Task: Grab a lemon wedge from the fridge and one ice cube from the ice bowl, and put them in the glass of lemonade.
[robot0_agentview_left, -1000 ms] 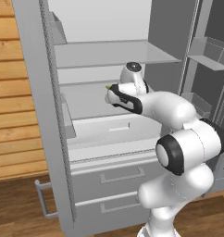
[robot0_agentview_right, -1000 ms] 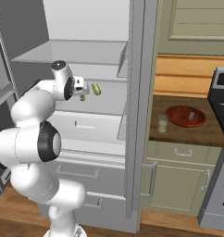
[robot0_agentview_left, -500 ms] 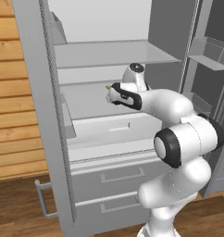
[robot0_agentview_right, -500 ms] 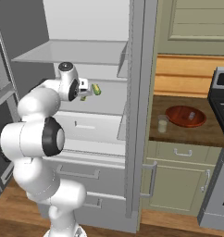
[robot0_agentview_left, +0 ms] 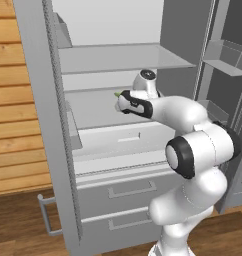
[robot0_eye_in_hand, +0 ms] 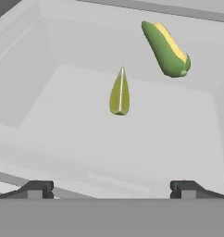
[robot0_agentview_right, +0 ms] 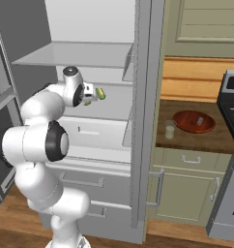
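Left base view: the white arm reaches into the open fridge, its claw over the middle shelf.

Right base view: the glass of lemonade stands just beside the ice bowl on the tabletop.

Hand view: the lemon wedge lies on the shelf ahead, between the wide-open, empty claw fingers; an ear of corn lies farther back, to its right.

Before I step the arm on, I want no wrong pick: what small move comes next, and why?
Probably ease the open gripper forward and down onto the lemon wedge. The wedge lies free on the fridge shelf ahead, untouched, and the corn cob lies apart beyond it to one side, so centre on the wedge.
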